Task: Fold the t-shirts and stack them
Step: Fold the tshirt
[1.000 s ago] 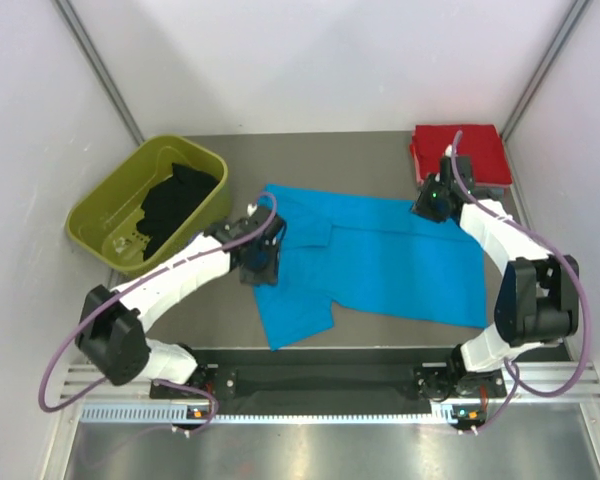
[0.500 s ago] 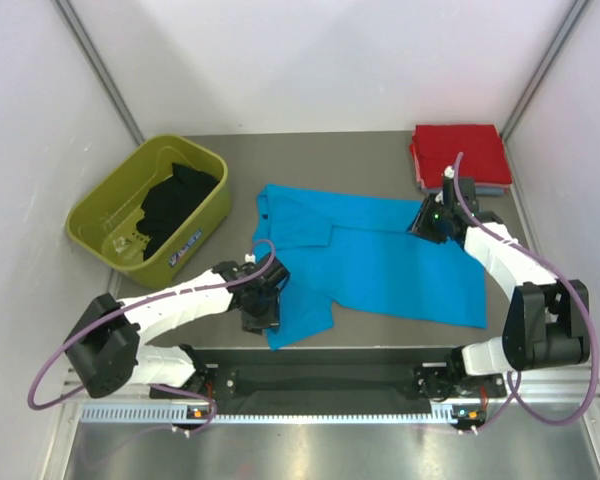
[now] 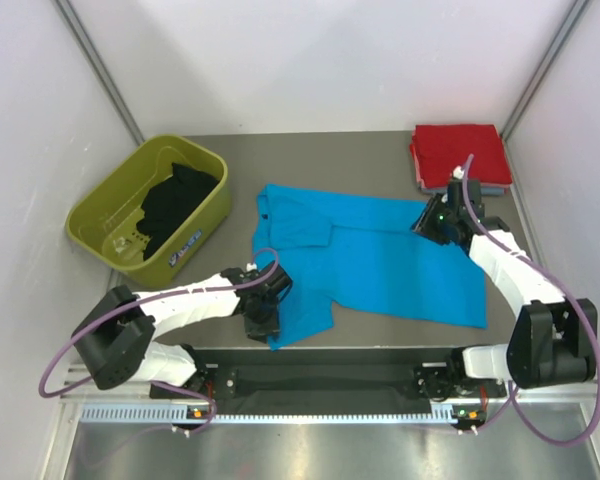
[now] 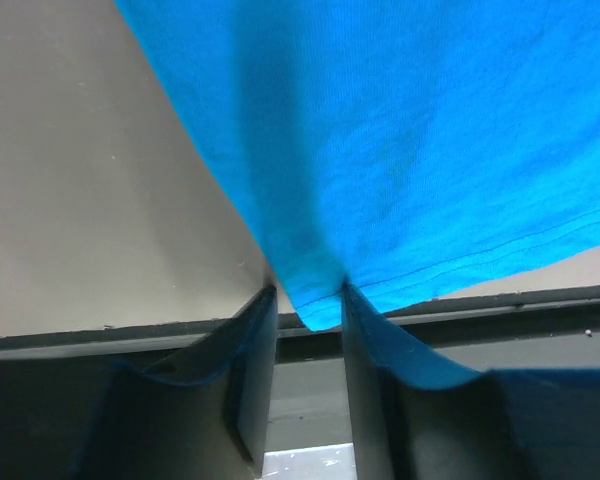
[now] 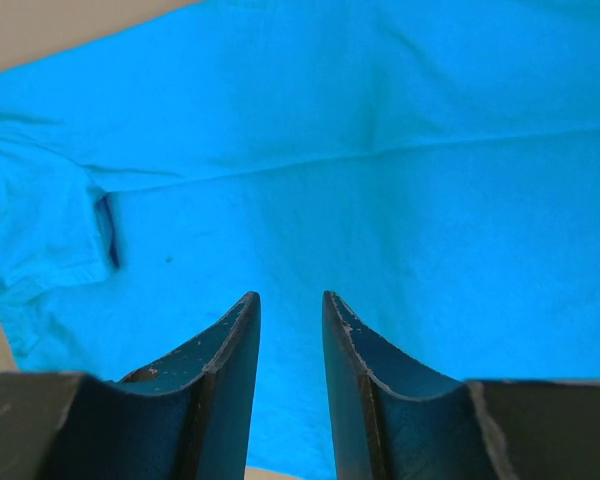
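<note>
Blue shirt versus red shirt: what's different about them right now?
The blue shirt lies spread open in the middle of the table; the red shirt is folded into a neat square at the far right corner. The left claw is closing on a corner of the blue shirt; the red shirt is in no claw. Both are plain-coloured cloth.

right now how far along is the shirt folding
Done: the red shirt lies folded at the far right corner. In progress: the left gripper is closing on a corner of the blue shirt, which lies mostly spread out. Left: the black shirt in the tub.
</note>
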Controlling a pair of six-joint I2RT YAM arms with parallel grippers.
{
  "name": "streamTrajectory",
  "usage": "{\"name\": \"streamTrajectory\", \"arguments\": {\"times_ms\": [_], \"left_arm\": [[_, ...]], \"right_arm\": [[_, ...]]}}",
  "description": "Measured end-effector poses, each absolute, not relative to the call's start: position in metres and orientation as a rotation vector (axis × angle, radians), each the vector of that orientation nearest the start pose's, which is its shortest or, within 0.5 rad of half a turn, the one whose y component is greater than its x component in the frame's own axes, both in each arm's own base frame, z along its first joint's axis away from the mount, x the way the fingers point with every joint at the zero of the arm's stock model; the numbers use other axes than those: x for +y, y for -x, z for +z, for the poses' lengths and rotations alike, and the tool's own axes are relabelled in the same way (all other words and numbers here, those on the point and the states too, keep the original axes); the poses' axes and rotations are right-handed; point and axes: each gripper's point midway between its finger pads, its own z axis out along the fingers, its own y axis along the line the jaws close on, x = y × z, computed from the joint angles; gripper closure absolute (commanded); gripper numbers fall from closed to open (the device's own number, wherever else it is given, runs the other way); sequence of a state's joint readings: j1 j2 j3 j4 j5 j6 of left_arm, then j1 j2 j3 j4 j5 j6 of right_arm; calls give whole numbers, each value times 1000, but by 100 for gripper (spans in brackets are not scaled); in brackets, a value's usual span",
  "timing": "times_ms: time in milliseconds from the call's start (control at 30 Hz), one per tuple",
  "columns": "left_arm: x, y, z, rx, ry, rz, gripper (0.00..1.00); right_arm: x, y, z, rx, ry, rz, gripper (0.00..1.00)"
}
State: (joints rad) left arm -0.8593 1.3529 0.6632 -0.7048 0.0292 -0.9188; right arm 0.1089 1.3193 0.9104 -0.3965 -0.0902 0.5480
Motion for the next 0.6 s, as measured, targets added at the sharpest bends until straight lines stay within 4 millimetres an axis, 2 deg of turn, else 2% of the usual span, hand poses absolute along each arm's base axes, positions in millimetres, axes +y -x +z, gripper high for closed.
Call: {"name": "streamTrajectory", "arguments": {"times_ms": [100, 133, 233, 367, 500, 600], "left_arm": [[-184, -107, 12, 3043, 98, -247, 90], [-185, -107, 12, 3039, 99, -256, 100], [-187, -109, 13, 3024, 84, -266, 100], [-188, -120, 20, 2975, 46, -252, 100], [-206, -138, 47, 2879, -7, -373, 100], [-219, -149, 69, 2814, -47, -449, 100]], "right_arm": [[66, -333, 121, 2365, -562, 369, 68], [61, -330, 119, 2367, -595, 350, 68], [41, -319, 113, 2363, -737, 298, 67], [8, -297, 106, 2336, -969, 202, 57], [-29, -270, 106, 2262, -1236, 81, 53], [-57, -243, 92, 2227, -1433, -38, 53]]}}
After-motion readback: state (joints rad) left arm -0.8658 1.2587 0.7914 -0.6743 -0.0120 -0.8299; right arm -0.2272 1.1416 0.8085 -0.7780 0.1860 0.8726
